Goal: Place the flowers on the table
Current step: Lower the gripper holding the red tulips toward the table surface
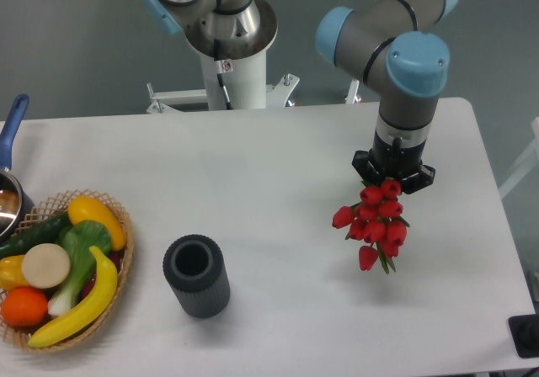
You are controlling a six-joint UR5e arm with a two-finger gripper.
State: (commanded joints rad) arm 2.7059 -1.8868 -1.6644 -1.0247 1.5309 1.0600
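Observation:
The flowers (375,222), a small bunch of red tulips, hang just below my gripper (392,182) over the right side of the white table (278,167). The buds point down toward the camera, with a bit of green showing at the lower edge. The stems are hidden under the gripper body. The fingers are mostly covered by the buds, and the bunch looks held in them. Whether the lowest bud touches the table I cannot tell.
A dark grey ribbed cylinder vase (196,275) stands left of centre near the front. A wicker basket (126,251) of fruit and vegetables sits at the left edge, with a blue-handled pot (10,175) behind it. The robot base (227,49) is at the back.

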